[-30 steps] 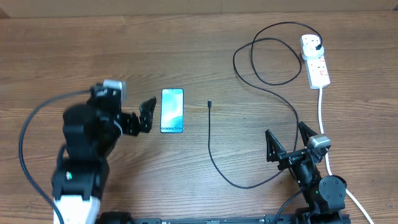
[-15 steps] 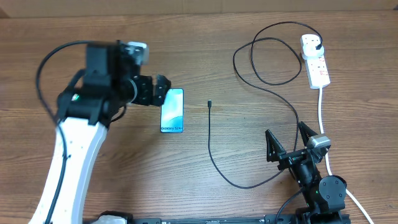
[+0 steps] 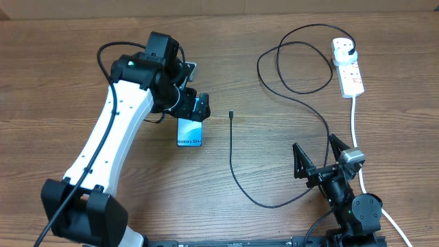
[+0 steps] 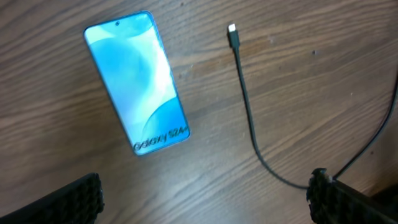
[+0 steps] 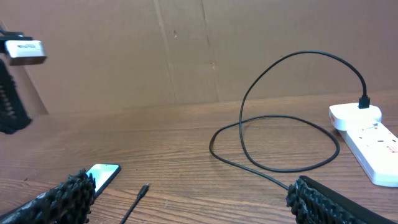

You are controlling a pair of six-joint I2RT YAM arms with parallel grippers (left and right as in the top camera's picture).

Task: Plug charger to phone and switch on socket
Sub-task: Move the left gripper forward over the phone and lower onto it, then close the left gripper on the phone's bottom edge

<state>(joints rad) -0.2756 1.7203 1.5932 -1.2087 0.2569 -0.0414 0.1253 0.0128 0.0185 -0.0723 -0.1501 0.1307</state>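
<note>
Overhead, the left gripper (image 3: 195,108) is hovering over the far end of the phone (image 3: 191,132), and the charger (image 3: 236,171) is trailing from the socket (image 3: 348,67), its tip lying just right of the phone. In the left wrist view, the jaws are standing spread and empty. The charger is looking light and floppy, probably best pinched just behind its stiff connector (image 4: 232,32). In the right wrist view, the right gripper (image 5: 199,200) is gaping too.

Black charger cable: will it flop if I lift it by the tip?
Probably floppy: the thin black charger cable lies in loose loops. Likely light, so its tail would drag over the wooden table. Its small connector tip may slip.
</note>
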